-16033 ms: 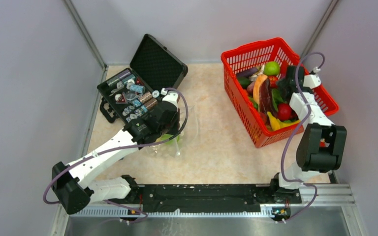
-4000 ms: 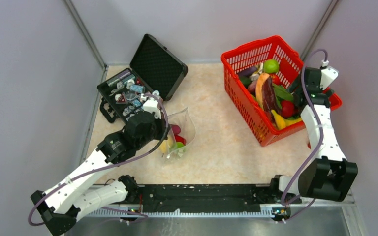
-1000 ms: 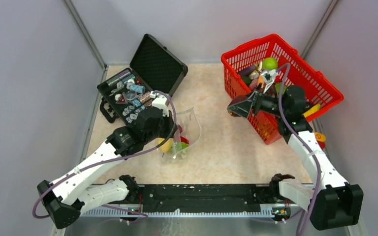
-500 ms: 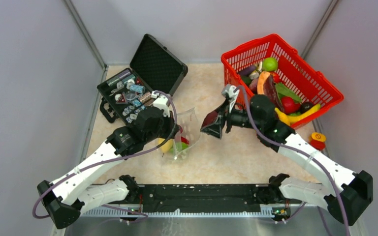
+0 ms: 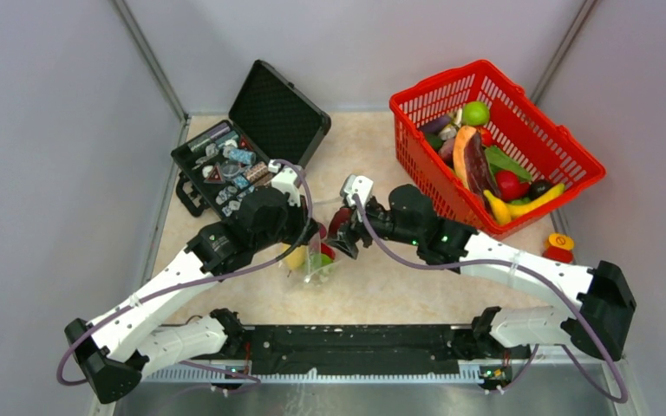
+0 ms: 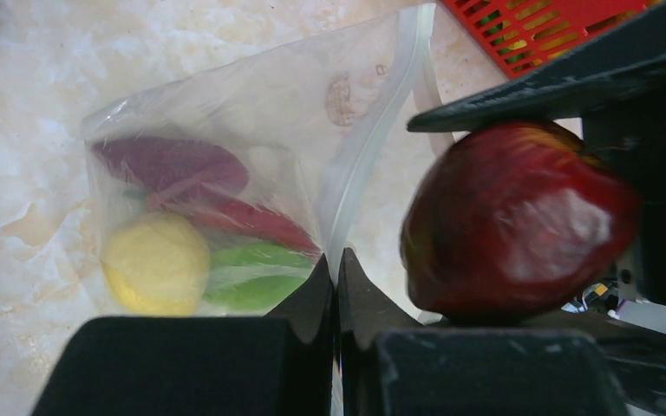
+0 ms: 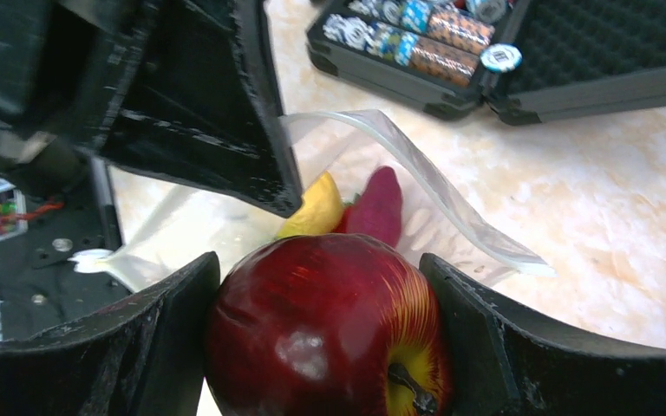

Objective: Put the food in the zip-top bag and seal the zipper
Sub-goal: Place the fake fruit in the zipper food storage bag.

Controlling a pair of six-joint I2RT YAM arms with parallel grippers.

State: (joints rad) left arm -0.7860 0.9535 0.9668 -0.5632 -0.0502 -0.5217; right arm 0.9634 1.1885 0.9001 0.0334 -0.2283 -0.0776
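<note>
Your right gripper (image 5: 341, 232), clamped around a red apple (image 7: 321, 334), has swung from the red basket (image 5: 438, 82) to the zip-top bag (image 6: 225, 121). Its arm stretches low and leftward. Your left gripper (image 6: 336, 299) pinches the zipper (image 6: 373, 147). Inside the bag lies yellow, green, red and purple food (image 6: 156, 264).

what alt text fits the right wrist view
A glossy dark red toy apple sits in the right end effector near the mouth of the clear plastic zip-top bag. The left end effector pinches the bag's edge; a yellow toy fruit and a purple toy vegetable lie inside, an open black case behind.
</note>
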